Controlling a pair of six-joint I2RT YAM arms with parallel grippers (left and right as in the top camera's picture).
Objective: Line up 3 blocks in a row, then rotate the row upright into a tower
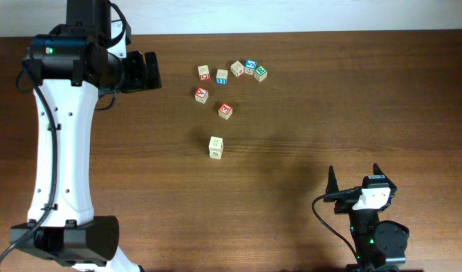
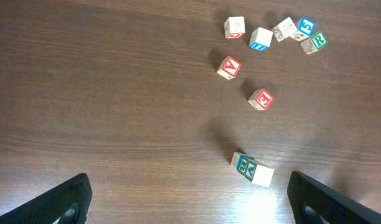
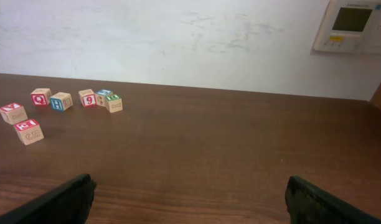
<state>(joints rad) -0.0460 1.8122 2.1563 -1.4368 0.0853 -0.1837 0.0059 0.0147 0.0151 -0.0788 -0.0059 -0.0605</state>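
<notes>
Two light-wood blocks [image 1: 216, 146] stand stacked one on the other at the table's middle. Their green letter faces [image 2: 246, 165] show in the left wrist view, with a pale top face [image 2: 263, 176]. A third green-lettered block [image 1: 260, 73] [image 2: 315, 42] [image 3: 114, 102] sits at the right end of the far cluster, and a pale beige cube [image 1: 237, 69] [image 2: 284, 29] lies near it. My left gripper [image 1: 152, 72] [image 2: 187, 190] hovers open at the far left, well away from the pair. My right gripper [image 1: 355, 178] [image 3: 189, 186] stands open and empty near the front right.
Red-lettered cubes [image 1: 204, 72] [image 1: 201, 94] [image 1: 226, 110] and blue-lettered cubes [image 1: 222, 75] [image 1: 250, 66] are scattered around the far cluster. The left arm's white body [image 1: 61, 151] runs down the table's left side. A white wall [image 3: 178, 37] rises behind the table.
</notes>
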